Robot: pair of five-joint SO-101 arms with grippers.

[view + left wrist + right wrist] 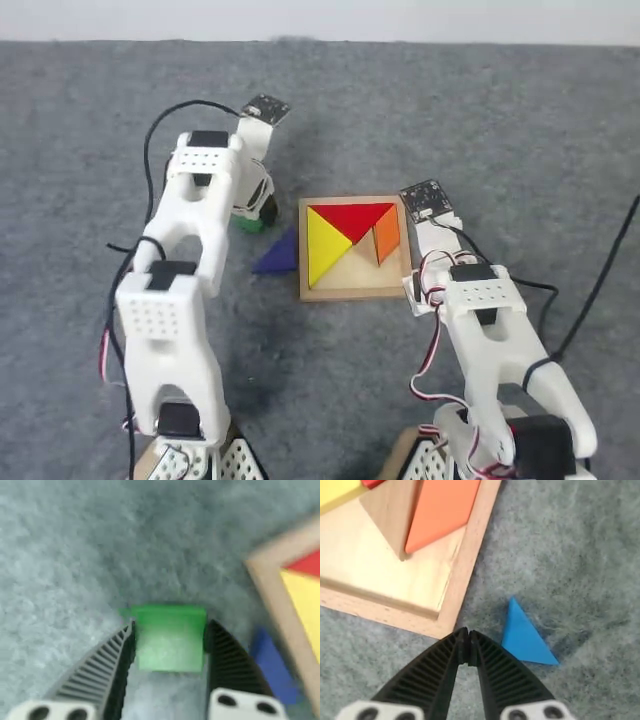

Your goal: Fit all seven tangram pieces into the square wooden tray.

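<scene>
High view: green piece [248,224] mostly hidden under left gripper [256,206]. Left wrist view: tray [270,587] and blue piece [267,662] blurred, tray cut off at the edge.

Tray's [355,293] near-right floor is lying bare, reachable from above; yellow pc [322,252], red pc [350,218] & orange pc [387,238] are filling the rest. L arm [195,210] is hanging over carpet [500,130] left of tray, dark blue triangle [278,256] lying betw. Light blue triangle [522,636] is sitting near tray's corner, just beside R gripper [468,642].
</scene>
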